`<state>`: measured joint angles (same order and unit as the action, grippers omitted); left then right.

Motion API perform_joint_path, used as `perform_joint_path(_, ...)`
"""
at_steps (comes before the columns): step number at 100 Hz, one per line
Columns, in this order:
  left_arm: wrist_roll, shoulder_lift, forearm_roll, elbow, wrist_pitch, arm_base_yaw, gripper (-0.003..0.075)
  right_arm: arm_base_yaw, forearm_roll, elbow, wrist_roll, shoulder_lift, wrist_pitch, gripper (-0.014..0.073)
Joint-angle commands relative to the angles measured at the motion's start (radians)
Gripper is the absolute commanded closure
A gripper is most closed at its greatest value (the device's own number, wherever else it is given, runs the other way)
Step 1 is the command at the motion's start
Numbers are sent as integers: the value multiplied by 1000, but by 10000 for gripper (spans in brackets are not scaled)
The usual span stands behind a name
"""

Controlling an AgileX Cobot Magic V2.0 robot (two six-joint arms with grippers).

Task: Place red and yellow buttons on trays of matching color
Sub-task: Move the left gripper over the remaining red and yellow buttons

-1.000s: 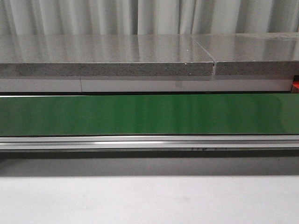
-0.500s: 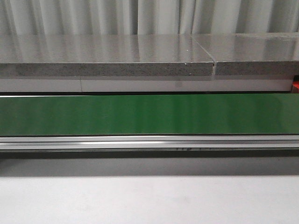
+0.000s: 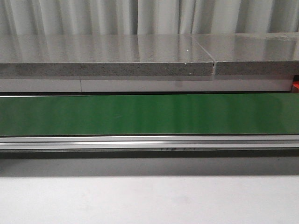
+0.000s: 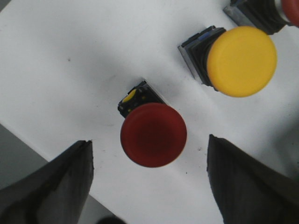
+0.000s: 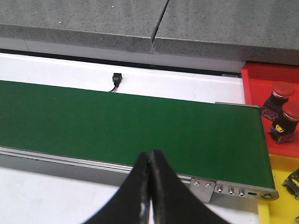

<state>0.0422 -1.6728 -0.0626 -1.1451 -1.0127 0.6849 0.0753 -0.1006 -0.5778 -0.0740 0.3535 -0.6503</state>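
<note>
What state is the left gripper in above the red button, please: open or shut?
Open. In the left wrist view the left gripper has its fingers spread wide on either side of the red button, touching nothing.

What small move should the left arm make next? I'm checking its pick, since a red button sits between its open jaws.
Probably lower the left gripper straight down and close on the red button. Its jaws stand wide on either side, not touching, and the yellow button lies apart, clear of them. The right gripper is shut, idle over the green conveyor belt.
</note>
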Motion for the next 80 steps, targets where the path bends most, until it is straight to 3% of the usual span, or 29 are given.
perform_joint_path(1, 12, 2, -18, -28, 31, 0, 218, 1, -5, -27, -5, 8, 74, 659)
perform_joint_path(31, 12, -56, -24, -28, 115, 0, 237, 1, -5, -27, -5, 8, 74, 659)
perform_joint_path(60, -4, -56, -28, -28, 138, -2, 545, 1, -5, -27, -5, 8, 74, 659)
perform_joint_path(80, -35, -31, -28, -28, 107, -2, 566, 1, -5, -27, -5, 8, 74, 659)
